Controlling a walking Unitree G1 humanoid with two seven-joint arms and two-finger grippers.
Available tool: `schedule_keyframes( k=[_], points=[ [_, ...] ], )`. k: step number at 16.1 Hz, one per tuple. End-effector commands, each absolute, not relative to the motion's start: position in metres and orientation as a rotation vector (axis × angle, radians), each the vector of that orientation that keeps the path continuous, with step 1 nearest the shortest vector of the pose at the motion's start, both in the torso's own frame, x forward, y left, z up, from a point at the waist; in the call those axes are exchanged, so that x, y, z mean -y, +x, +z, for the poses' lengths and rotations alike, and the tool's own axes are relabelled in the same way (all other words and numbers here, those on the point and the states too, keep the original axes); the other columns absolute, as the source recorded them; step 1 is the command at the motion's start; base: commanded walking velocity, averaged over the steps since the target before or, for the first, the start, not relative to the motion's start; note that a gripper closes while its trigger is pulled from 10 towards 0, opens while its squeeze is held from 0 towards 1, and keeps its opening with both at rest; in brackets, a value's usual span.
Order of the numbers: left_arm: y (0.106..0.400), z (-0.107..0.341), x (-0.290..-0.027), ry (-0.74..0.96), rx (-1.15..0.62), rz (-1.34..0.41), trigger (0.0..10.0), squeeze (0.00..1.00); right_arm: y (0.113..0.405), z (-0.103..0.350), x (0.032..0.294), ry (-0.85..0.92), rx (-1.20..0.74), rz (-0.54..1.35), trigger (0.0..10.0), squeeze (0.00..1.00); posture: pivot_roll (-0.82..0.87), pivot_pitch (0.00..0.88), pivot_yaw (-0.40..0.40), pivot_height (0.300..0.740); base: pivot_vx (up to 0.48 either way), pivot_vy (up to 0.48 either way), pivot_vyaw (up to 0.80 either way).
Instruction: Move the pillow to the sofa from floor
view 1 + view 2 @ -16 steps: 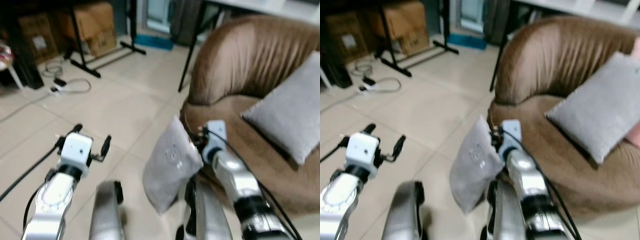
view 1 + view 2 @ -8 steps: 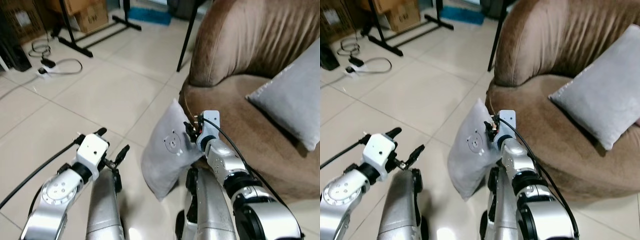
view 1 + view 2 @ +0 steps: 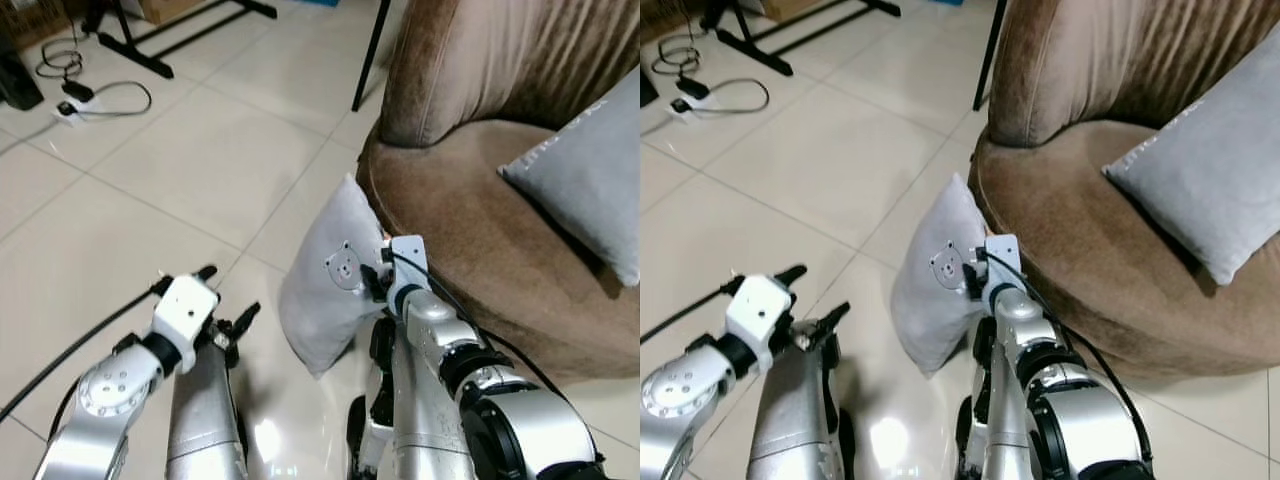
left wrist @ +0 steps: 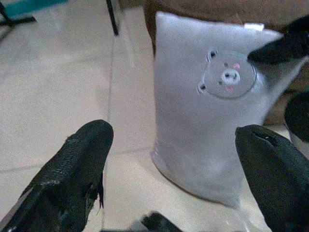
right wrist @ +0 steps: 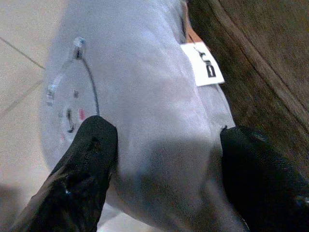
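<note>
Right wrist view shows my right gripper [image 5: 161, 169] clamped on the grey bear-print pillow [image 5: 145, 111] beside the brown sofa [image 5: 260, 63].

A pale grey pillow [image 3: 333, 287] with a small bear face stitched on its front stands upright on the tiled floor, leaning against the brown sofa [image 3: 480, 215], its side edge pinched between the right gripper's [image 5: 159, 159] two black fingers.
</note>
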State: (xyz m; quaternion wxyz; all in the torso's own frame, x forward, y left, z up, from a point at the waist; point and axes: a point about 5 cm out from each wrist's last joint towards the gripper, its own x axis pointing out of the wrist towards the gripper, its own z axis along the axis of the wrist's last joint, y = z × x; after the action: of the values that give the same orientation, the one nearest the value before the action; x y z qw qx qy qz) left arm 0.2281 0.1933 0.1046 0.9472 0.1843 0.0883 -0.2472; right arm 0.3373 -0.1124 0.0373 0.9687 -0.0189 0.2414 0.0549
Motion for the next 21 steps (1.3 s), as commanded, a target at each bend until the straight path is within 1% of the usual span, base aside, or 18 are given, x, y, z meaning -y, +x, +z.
schedule_keyframes(
  k=[1, 5, 6, 7, 9, 16, 21],
  points=[
    [0.225, 0.106, -0.188, 0.373, -0.181, -0.534, 10.0, 0.34, 0.33, 0.026, 0.119, -0.064, -0.528, 0.074, 10.0, 0.0, 0.22, 0.264, -0.091, 0.457, 0.0, 0.0, 0.0],
    [0.22, 0.104, -0.183, 0.353, -0.224, -0.614, 10.0, 0.34, 0.328, 0.026, 0.112, -0.068, -0.522, 0.072, 10.0, 0.0, 0.22, 0.266, -0.082, 0.457, 0.0, 0.0, 0.0],
    [0.215, 0.101, -0.181, 0.346, -0.257, -0.668, 10.0, 0.34, 0.328, 0.026, 0.108, -0.064, -0.519, 0.086, 3.1, 0.0, 0.22, 0.262, -0.075, 0.457, 0.0, 0.0, 0.0],
    [0.21, 0.099, -0.179, 0.342, -0.28, -0.726, 10.0, 0.35, 0.328, 0.026, 0.104, -0.053, -0.515, 0.101, 0.0, 0.0, 0.22, 0.26, -0.072, 0.457, 0.0, 0.0, 0.0],
    [0.209, 0.1, -0.177, 0.323, -0.288, -0.757, 10.0, 0.35, 0.329, 0.028, 0.101, -0.037, -0.5, 0.106, 0.0, 0.0, 0.22, 0.251, -0.064, 0.457, 0.0, 0.0, 0.0],
    [0.219, 0.105, -0.179, 0.328, -0.283, -0.753, 10.0, 0.35, 0.329, 0.029, 0.097, -0.036, -0.494, 0.122, 0.0, 0.0, 0.22, 0.22, -0.066, 0.457, 0.0, 0.0, 0.0],
    [0.221, 0.1, -0.178, 0.305, -0.3, -0.76, 10.0, 0.35, 0.33, 0.031, 0.094, -0.034, -0.485, 0.134, 0.0, 0.0, 0.19, 0.165, -0.058, 0.457, 0.0, 0.0, 0.0]
  ],
)
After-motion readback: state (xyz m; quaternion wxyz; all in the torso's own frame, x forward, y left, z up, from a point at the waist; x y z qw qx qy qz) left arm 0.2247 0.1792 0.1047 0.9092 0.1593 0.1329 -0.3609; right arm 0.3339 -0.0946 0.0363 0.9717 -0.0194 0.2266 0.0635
